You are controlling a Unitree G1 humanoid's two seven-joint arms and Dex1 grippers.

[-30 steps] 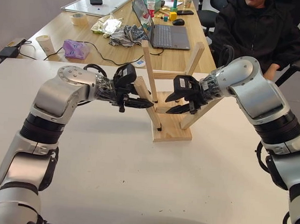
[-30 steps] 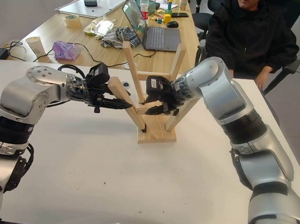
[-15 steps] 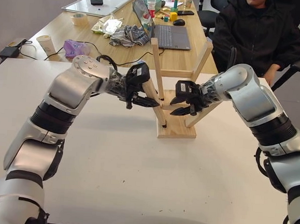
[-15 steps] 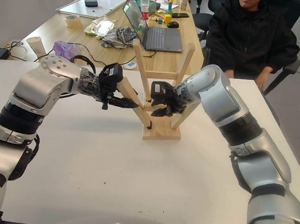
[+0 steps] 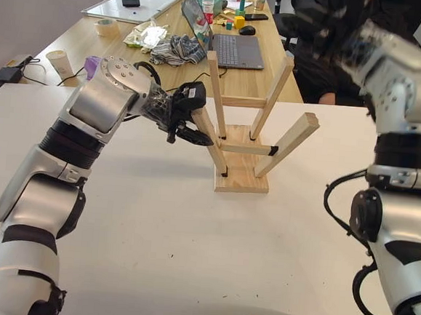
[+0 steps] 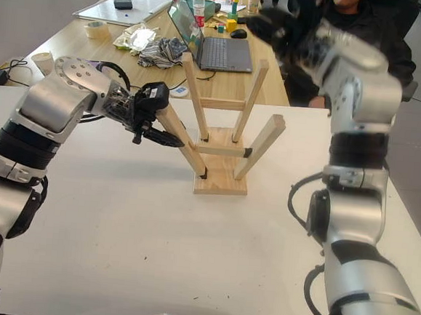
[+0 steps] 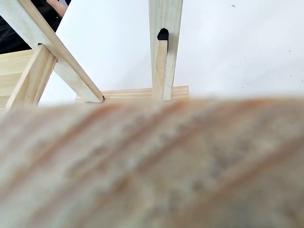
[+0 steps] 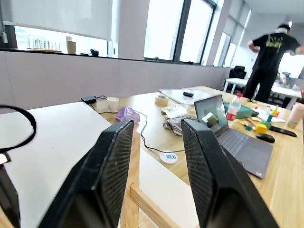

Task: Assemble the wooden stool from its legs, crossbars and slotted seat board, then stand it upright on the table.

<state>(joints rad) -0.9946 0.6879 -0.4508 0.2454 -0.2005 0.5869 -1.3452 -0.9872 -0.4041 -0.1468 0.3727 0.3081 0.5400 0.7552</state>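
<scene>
The left gripper (image 5: 201,138) is clamped on the slanted pale wooden leg (image 5: 216,156) at the stool's near-left corner, and that leg's grain lies blurred right against the lens in the left wrist view. The right gripper (image 8: 154,180) hangs high above the far side of the table, its two black fingers (image 8: 111,175) spread apart with nothing between them.

The unfinished wooden stool (image 5: 244,142) sits upside down. Its flat rectangular seat board (image 5: 243,183) lies on the white table (image 5: 152,255) and four legs point upward, joined by thin wooden crossbars (image 5: 244,102).

The stool is close to the table's far edge and well apart from the near and side edges, with a broad stretch of white top in front of it.

Just behind that far edge stands a long light-brown wooden table (image 5: 95,43). It carries an open grey laptop (image 5: 230,46), a flat whiteboard (image 5: 135,5), a roll of tape (image 5: 108,27) and a paper cup (image 5: 60,62). The right wrist view shows tall windows and a grey wall beyond.
</scene>
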